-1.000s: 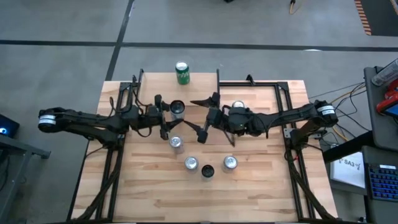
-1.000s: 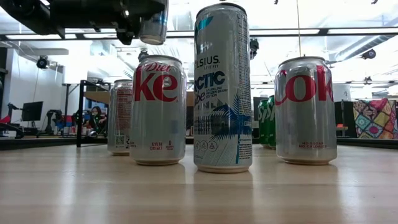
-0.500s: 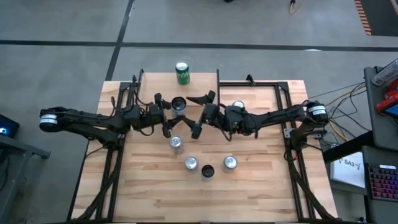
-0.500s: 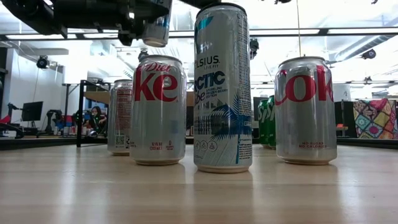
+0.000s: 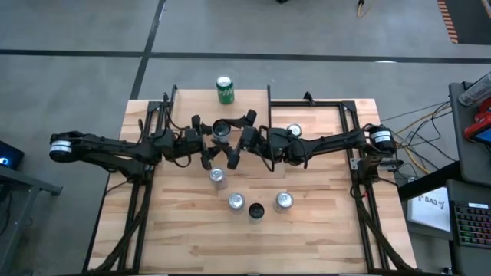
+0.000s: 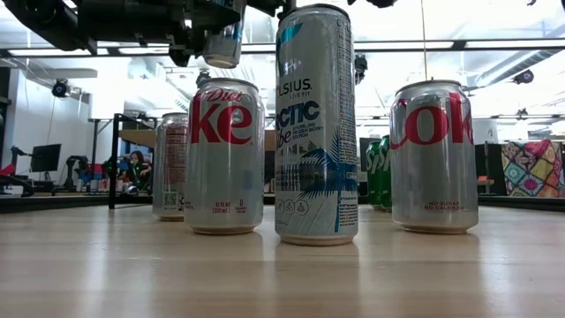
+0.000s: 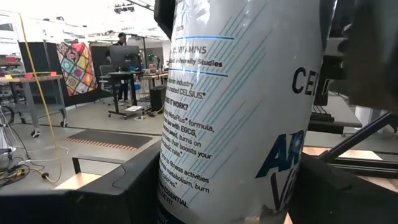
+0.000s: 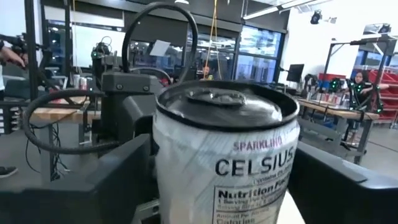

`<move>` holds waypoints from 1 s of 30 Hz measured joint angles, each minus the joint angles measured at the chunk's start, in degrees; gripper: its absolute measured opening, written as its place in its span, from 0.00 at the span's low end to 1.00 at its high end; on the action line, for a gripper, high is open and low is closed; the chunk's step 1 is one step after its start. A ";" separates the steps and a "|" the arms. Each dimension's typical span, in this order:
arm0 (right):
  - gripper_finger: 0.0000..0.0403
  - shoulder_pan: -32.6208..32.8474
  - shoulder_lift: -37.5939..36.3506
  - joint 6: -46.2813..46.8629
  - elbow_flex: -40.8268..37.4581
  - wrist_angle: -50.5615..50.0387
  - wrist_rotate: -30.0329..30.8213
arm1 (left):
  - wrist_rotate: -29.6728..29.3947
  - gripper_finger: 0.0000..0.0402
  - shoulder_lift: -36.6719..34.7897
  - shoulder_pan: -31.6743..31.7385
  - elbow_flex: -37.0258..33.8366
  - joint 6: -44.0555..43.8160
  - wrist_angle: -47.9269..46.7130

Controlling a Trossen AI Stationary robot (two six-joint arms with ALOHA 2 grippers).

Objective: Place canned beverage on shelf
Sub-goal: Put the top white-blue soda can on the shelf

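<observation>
- White-and-blue tall slim Celsius can [image 5: 221,128] hangs above the light-wood worktop's [image 5: 322,230] far-left area, clamped in the left gripper [image 5: 212,138].
- The right gripper [image 5: 241,136] has just reached it, fingers apart either side: probably a handover toward the shelf [image 5: 253,96].

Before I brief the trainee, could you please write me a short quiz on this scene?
1. True or false: the held can stands on the table.
2. Which claw grips it: A left, B right?
3. Fill in: the can farthest back is ____.
Key: 1 false, it hangs above the table. 2 A: the left claw grips it; the right claw straddles it, open. 3 green.
</observation>
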 joint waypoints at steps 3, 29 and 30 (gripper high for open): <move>0.63 0.00 0.00 0.01 -0.01 -0.40 0.05 | 0.01 0.62 0.00 0.00 0.00 -0.02 0.01; 0.58 -1.15 -6.87 1.08 -0.04 -11.15 0.25 | 0.46 0.85 -6.02 0.02 -0.02 1.04 -8.00; 0.58 -1.62 -7.43 1.38 -0.04 -11.83 0.28 | 0.46 0.85 -7.00 0.02 -0.02 1.43 -8.79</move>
